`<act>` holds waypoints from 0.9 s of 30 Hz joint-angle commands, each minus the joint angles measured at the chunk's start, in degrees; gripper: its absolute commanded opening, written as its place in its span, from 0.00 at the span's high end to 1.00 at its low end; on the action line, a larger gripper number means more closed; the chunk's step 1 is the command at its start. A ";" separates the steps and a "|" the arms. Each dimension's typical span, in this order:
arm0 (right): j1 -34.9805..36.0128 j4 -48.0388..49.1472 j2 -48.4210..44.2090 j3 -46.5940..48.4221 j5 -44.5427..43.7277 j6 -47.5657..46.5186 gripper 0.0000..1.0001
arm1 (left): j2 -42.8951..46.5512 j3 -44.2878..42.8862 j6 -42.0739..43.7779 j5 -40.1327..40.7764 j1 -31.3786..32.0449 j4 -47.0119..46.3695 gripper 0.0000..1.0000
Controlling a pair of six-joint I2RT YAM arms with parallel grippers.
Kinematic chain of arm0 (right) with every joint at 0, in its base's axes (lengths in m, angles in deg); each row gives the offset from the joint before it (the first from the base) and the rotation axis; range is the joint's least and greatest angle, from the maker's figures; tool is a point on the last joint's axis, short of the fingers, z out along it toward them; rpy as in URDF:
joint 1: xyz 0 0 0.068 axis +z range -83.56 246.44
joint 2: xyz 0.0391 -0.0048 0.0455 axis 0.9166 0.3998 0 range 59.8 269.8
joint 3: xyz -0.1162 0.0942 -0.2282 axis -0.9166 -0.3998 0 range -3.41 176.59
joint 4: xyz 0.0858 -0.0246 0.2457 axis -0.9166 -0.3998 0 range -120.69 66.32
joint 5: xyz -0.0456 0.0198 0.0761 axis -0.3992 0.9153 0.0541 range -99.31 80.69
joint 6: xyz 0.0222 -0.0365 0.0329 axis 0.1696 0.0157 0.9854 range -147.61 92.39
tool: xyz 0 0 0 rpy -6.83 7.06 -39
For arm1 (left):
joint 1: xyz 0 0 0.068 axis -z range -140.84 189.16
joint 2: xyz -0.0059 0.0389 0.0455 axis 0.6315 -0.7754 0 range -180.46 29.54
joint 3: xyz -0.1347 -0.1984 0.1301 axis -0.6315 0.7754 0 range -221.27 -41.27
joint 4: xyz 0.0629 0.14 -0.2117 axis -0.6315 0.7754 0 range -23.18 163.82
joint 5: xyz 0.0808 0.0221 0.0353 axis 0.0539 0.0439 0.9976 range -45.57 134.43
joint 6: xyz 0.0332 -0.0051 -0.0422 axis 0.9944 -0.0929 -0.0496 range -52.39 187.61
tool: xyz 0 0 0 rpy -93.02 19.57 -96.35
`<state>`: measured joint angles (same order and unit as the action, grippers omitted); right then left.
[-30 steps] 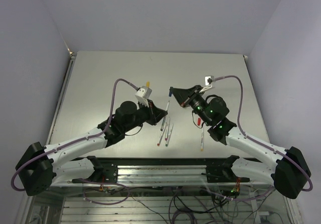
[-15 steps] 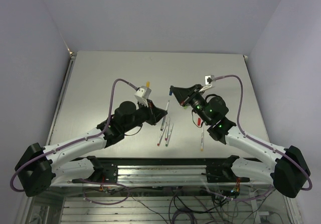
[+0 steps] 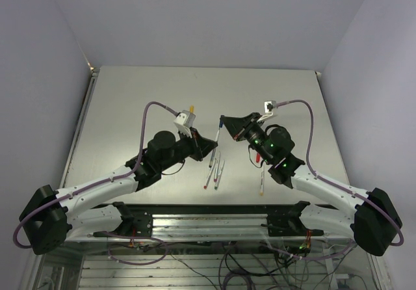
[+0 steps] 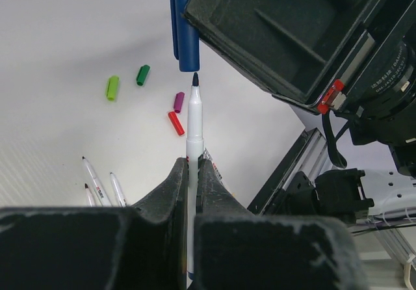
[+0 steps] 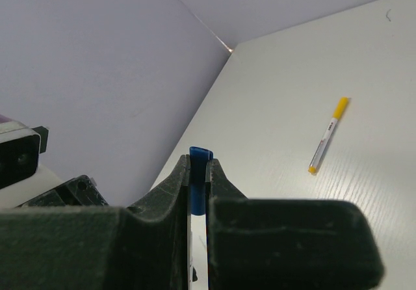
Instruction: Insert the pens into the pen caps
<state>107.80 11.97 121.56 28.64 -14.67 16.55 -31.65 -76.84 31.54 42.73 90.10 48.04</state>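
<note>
From above, your left gripper point(image 3: 212, 145) and right gripper point(image 3: 224, 119) meet over the middle of the table point(image 3: 130, 95). Loose pens point(image 3: 214, 171) lie just nearer.

In the left wrist view, the left jaws are clamped tight on an upright pen point(image 4: 194, 124). Its dark tip sits just under the blue cap point(image 4: 185, 30), a touch right of the mouth and not yet inside. Four loose caps point(image 4: 177, 111) lie beyond.

In the right wrist view, the right jaws pinch the blue cap. A yellow-capped pen point(image 5: 328, 136) lies on the table, apparently finished.

You're mid-insertion, I'd say: line the tip up with the mouth, then push straight along the pen.
</note>
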 commanded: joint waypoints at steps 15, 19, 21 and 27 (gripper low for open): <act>0.34 2.22 -0.58 -0.33 -0.01 1.25 1.00 | -1.67 -0.21 -0.75 -0.69 0.10 -3.45 0.93; 0.36 2.16 -0.99 -0.83 0.23 1.45 1.00 | -0.86 -0.12 -0.75 0.28 0.12 -3.47 0.93; 0.30 2.06 -1.26 -1.02 0.33 1.54 1.00 | -0.46 -0.20 -0.62 0.71 0.04 -3.49 0.93; 0.31 1.55 -1.77 -1.30 0.26 1.29 1.00 | -0.49 -0.72 -0.40 0.59 0.10 -3.53 0.93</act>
<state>107.91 12.43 120.97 27.81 -14.67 17.84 -33.20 -76.84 31.12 42.73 90.10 47.32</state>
